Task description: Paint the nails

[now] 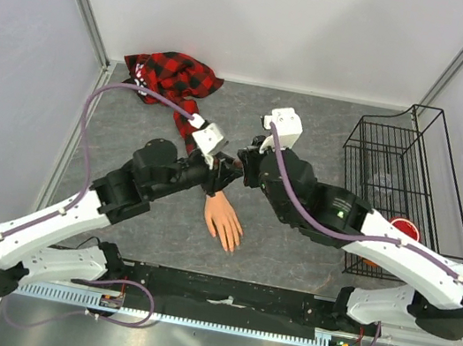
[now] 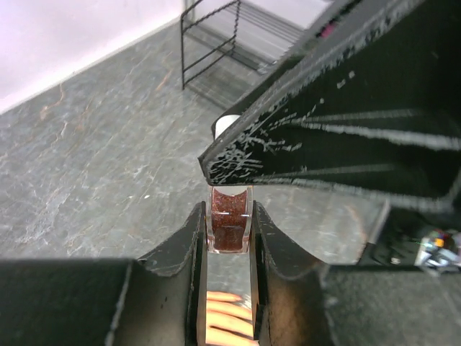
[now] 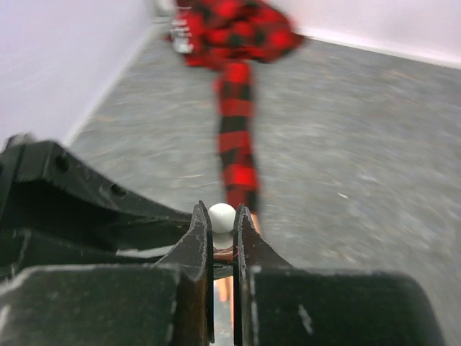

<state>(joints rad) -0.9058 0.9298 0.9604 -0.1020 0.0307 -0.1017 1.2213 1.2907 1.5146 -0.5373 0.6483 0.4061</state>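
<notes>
The peach mannequin hand [image 1: 224, 218] lies on the grey table, its wrist going into a red-and-black plaid sleeve [image 1: 173, 73]; its nails are too small to make out. My left gripper [image 2: 229, 229] is shut on the body of a small reddish polish bottle [image 2: 230, 229], held above the fingers of the hand [image 2: 229, 321]. My right gripper [image 3: 222, 229] is shut on the bottle's white cap [image 3: 222, 218]. Both grippers meet over the wrist of the hand in the top view [image 1: 230, 169]. The sleeve [image 3: 238, 137] runs away behind the cap in the right wrist view.
A black wire basket [image 1: 393, 170] stands at the right, with a red round object [image 1: 403, 228] at its near end. The basket also shows in the left wrist view [image 2: 216, 43]. White walls close the table on three sides.
</notes>
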